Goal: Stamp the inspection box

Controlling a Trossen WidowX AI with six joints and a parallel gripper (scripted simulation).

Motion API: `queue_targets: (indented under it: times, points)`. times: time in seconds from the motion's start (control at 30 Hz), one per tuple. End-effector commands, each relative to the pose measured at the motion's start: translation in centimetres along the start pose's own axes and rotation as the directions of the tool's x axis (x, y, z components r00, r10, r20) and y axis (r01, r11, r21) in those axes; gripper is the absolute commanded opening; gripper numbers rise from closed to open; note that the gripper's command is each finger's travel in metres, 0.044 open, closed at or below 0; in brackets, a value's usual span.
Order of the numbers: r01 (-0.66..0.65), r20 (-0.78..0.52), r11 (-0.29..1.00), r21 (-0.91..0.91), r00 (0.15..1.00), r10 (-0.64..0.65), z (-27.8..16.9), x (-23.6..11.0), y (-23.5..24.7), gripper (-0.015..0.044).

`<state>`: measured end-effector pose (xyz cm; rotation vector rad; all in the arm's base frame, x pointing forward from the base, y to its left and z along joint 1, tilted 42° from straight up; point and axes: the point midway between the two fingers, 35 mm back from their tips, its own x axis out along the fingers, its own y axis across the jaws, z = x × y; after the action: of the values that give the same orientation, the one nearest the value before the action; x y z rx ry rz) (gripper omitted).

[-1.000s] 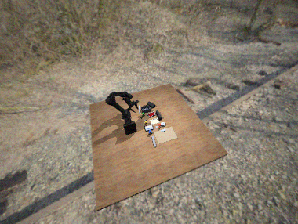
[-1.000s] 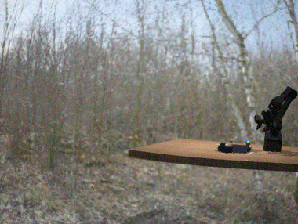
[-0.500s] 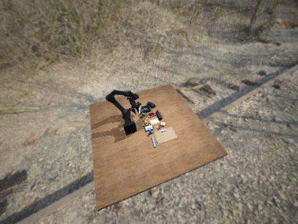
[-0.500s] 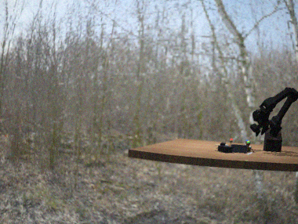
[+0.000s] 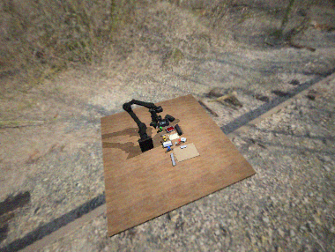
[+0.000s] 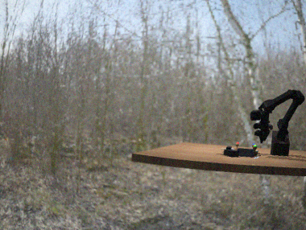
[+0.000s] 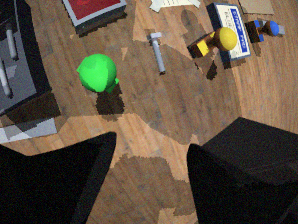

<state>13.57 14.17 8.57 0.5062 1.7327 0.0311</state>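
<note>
A stamp with a green ball knob [image 7: 98, 73] [image 5: 160, 129] [image 6: 254, 145] stands upright on the table. No lettering on it can be read. My gripper [image 7: 152, 144] [image 6: 262, 141] is partly open and empty, above the table; in the wrist view the stamp is beyond the left finger, outside the gap. The red ink pad [image 7: 97, 11] [image 5: 170, 129] lies open past the stamp. The white card [image 7: 174, 4] [image 5: 174, 137] is cut off at the top of the wrist view, so its box is hidden there. Another stamp with a yellow knob [image 7: 227, 39] stands to the right.
A stamp-pad box [image 7: 231, 31] [image 5: 167, 144] lies behind the yellow stamp, with a blue-knobbed stamp [image 7: 271, 28] beyond. A small grey T-shaped tool [image 7: 158, 55] lies between the green and yellow stamps. A dark tray with grey bars [image 7: 22, 55] stands at left. A tan sheet [image 5: 189, 152] lies farther off.
</note>
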Motion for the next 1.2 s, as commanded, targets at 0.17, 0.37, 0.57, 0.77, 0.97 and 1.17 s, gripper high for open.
queue_targets:
  times: [0.17, 0.37, 0.57, 0.77, 0.97, 1.17]
  points:
    - [-0.341, -0.139, 0.811, -0.476, 0.939, 0.314, 4.7, -1.0, 2.3, 0.0226]
    - [-0.341, -0.139, 0.811, -0.476, 0.939, 0.314, 4.7, -1.0, 2.3, 0.0226]
    - [-0.341, -0.139, 0.811, -0.476, 0.939, 0.314, 4.7, -1.0, 2.2, 0.0226]
    - [-0.341, -0.139, 0.811, -0.476, 0.939, 0.314, 4.7, -0.9, 2.2, 0.0226]
    - [-0.339, -0.138, 0.811, -0.476, 0.94, 0.312, 4.8, -0.1, 2.5, 0.0226]
    - [-0.338, -0.137, 0.812, -0.477, 0.94, 0.311, 4.7, 0.8, 2.8, 0.0226]
